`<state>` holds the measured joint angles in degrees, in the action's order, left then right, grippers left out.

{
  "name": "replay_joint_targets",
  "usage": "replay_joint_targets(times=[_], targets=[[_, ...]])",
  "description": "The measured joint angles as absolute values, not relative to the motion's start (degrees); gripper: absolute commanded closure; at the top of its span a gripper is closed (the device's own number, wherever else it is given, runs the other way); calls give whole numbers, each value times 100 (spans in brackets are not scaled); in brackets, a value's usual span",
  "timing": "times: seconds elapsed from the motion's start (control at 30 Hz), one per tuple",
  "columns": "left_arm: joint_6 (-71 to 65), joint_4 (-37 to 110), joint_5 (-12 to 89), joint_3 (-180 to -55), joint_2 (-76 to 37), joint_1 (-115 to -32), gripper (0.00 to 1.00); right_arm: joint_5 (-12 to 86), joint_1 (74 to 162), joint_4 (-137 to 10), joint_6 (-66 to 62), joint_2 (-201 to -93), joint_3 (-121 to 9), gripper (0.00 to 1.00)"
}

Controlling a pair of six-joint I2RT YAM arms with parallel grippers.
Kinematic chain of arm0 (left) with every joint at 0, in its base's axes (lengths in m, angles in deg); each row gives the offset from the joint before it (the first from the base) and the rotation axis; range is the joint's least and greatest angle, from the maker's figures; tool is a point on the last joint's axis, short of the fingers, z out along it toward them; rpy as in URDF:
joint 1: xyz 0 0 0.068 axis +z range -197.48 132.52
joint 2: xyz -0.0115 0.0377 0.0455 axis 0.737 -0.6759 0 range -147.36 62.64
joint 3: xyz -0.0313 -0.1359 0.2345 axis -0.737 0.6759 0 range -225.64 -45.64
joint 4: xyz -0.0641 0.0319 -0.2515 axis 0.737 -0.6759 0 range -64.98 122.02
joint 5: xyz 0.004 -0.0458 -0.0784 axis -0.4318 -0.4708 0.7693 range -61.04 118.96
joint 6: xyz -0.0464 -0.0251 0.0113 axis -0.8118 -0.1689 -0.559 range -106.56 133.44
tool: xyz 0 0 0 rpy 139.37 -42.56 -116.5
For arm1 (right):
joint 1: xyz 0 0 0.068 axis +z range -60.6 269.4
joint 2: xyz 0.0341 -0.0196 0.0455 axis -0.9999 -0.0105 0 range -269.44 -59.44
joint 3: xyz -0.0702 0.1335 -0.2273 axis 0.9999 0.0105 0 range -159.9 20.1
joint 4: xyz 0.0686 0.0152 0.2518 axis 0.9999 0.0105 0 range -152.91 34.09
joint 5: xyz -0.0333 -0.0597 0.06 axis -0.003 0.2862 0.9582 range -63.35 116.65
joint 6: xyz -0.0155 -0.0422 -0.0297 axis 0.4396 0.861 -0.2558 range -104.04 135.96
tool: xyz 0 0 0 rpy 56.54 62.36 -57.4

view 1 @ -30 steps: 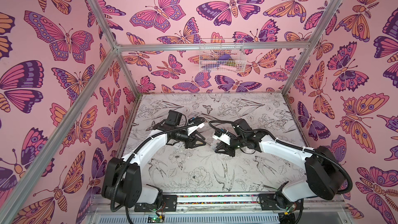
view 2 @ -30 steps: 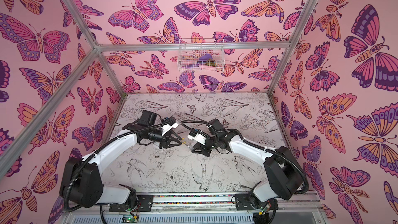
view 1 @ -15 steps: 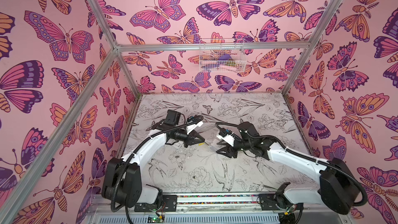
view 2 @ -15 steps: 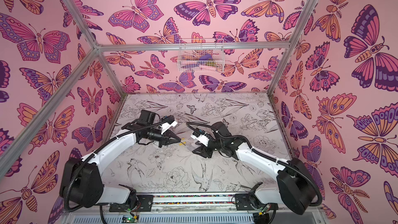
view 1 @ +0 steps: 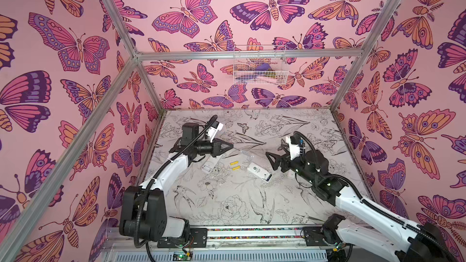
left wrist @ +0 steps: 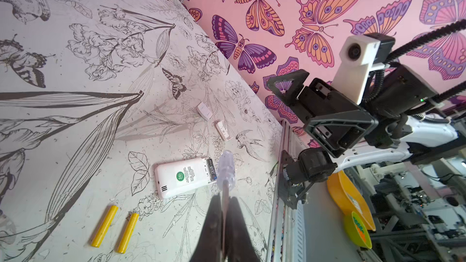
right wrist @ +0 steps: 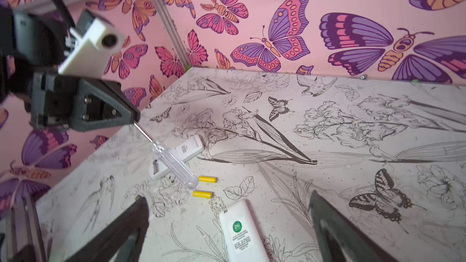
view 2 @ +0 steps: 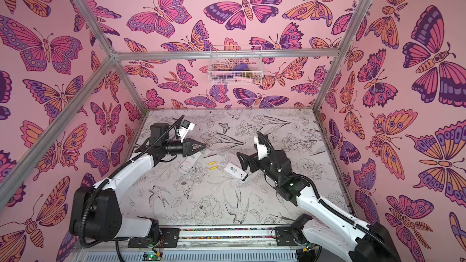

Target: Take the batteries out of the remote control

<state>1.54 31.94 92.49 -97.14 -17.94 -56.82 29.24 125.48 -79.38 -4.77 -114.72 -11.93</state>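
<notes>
Your screwdriver (right wrist: 174, 163) has a clear glossy plastic handle and metal shaft; the batteries (right wrist: 207, 179) look smooth, the remote (right wrist: 241, 233) white plastic, the tabletop (right wrist: 327, 197) matt.

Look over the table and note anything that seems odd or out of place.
The left gripper is shut on the screwdriver by its metal shaft, so the clear handle sticks out in front, backwards for a tool. The stickered remote lies open with a dark battery inside.
</notes>
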Motion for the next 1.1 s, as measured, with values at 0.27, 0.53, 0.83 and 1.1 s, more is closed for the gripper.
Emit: replay_joint_targets(times=[0.27, 0.53, 0.83, 1.1], targets=[[-1958, 5190, 9144, -9203, -1794, -5687, 100, 3119, 12537, -8983, -2367, -12287, -1186, 2], [-3173, 5999, 8947, -9026, -1809, -5813, 100, 3967, 12515, -10158, -3460, -13177, -1193, 10], [-3562, 6289, 8960, -9026, -1809, -5846, 100, 4867, 12515, -11225, -3845, -13835, -1224, 23], [-3704, 6412, 9109, -9028, -1809, -5973, 100, 5562, 12506, -12290, -4160, -14534, -1479, 35]])
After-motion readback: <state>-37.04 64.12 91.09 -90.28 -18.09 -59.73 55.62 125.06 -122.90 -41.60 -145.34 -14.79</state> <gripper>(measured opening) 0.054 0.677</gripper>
